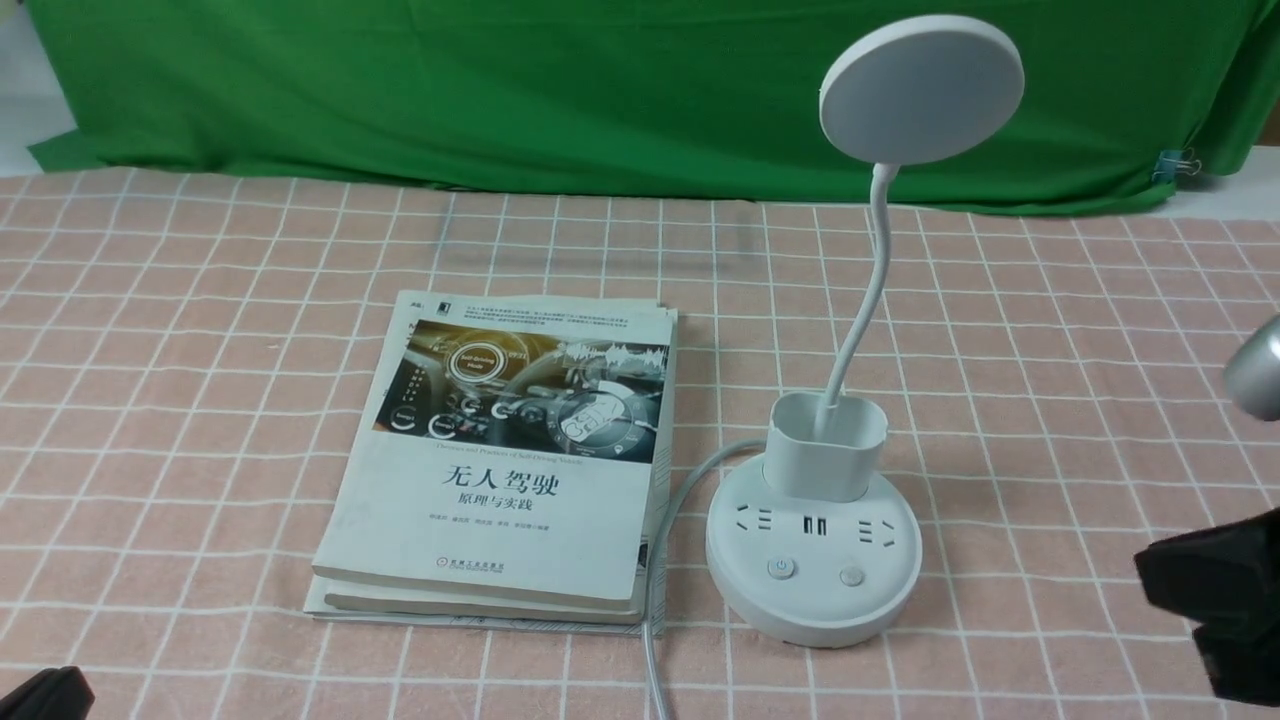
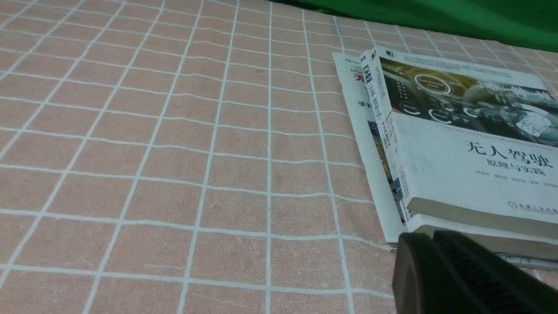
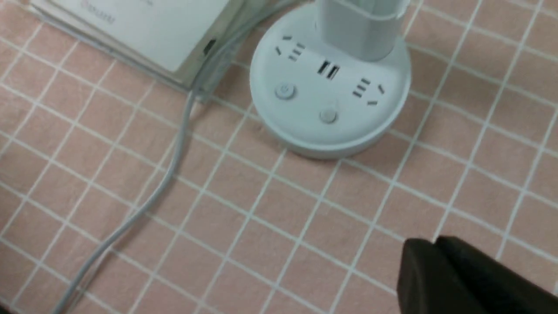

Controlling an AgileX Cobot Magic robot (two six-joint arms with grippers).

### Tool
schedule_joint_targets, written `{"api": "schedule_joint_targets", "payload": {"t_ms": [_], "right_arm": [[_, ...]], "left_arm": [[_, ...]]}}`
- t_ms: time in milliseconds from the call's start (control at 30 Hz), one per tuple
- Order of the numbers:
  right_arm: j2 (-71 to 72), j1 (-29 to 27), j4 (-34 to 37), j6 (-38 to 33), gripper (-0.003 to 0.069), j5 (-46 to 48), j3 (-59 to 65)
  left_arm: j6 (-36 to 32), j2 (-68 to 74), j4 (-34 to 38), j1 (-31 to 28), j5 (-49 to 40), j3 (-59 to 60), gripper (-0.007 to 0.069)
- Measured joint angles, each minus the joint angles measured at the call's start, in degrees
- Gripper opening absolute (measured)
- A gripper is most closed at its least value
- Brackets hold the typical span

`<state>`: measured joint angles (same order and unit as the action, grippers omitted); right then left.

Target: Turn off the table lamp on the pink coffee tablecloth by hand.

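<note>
The table lamp (image 1: 855, 330) stands on the pink coffee tablecloth (image 1: 200, 400), its two buttons (image 1: 781, 569) on the robot-facing side of the base (image 1: 830, 612) — easy to press from above. The right gripper (image 1: 1215, 600) hangs well apart to the lamp's right; the left gripper (image 1: 40, 695) lies far to its left, past the books (image 1: 500, 500). Both grippers' jaws look closed.

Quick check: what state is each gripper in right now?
Left gripper: looks closed, fingers together, holding nothing.
Right gripper: looks closed, holding nothing, not touching the table lamp.
</note>
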<state>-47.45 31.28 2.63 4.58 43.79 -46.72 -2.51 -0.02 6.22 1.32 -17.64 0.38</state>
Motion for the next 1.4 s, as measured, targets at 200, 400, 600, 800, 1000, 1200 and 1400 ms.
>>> {"api": "schedule_joint_targets", "payload": {"t_ms": [200, 400, 600, 800, 1000, 1200, 1400], "right_arm": [[10.92, -10.68, 0.17, -1.16, 0.0063, -4.09, 6.7], [24.29, -18.81, 0.12, -3.63, 0.0057, -16.14, 20.38], [35.1, -23.54, 0.03, -13.23, 0.0037, -27.6, 38.81], [45.07, -23.98, 0.03, -12.72, 0.0037, -29.86, 47.04], [47.45, -23.98, 0.03, -13.01, 0.0036, -29.62, 47.04], [47.45, -23.98, 0.03, -13.06, 0.0039, -29.49, 47.04], [47.45, -23.98, 0.03, -13.06, 0.0042, -29.49, 47.04]], "left_arm": [[0.0, 0.0, 0.0, 0.0, 0.0, 0.0, 0.0006], [0.0, 0.0, 0.0, 0.0, 0.0, 0.0, 0.0006], [0.0, 0.0, 0.0, 0.0, 0.0, 0.0, 0.0006], [0.0, 0.0, 0.0, 0.0, 0.0, 0.0, 0.0006], [0.0, 0.0, 0.0, 0.0, 0.06, 0.0, 0.0006], [0.0, 0.0, 0.0, 0.0, 0.0, 0.0, 0.0006], [0.0, 0.0, 0.0, 0.0, 0.0, 0.0, 0.0006]]}}
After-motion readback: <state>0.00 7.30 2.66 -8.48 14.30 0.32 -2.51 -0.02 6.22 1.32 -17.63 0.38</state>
